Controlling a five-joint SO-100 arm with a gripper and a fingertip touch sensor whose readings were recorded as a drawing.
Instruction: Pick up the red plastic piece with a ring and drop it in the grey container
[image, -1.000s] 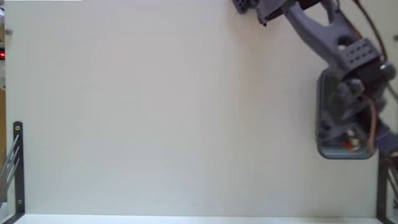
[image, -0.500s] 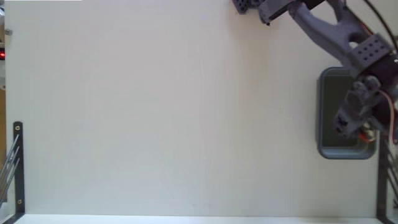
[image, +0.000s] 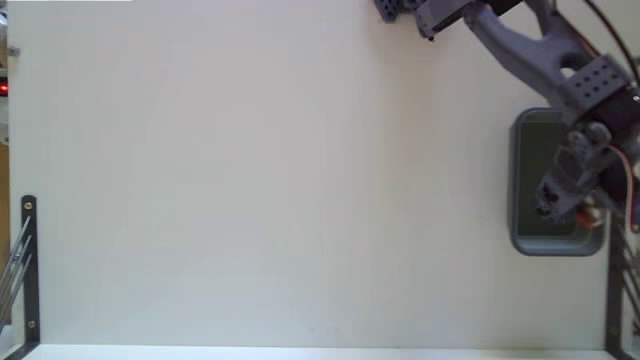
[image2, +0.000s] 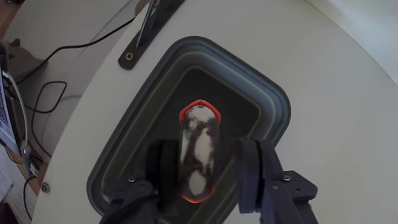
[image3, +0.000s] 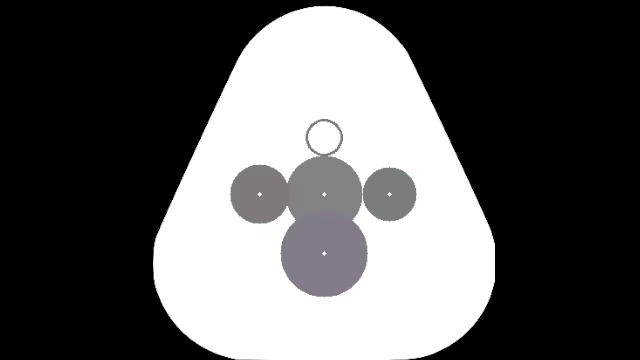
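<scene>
Gripper (image2: 205, 165) apart, barely shifted, red piece (image2: 198, 149) still between fingers over grey container (image2: 277, 102).

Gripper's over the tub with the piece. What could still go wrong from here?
1. The red piece sits between the fingers of the gripper, apparently against only one; it may hang up or drop skewed.
2. In the fixed view the gripper is near the grey container's right rim, so the piece might bounce out.
3. Retracting low might clip the rim.
</scene>
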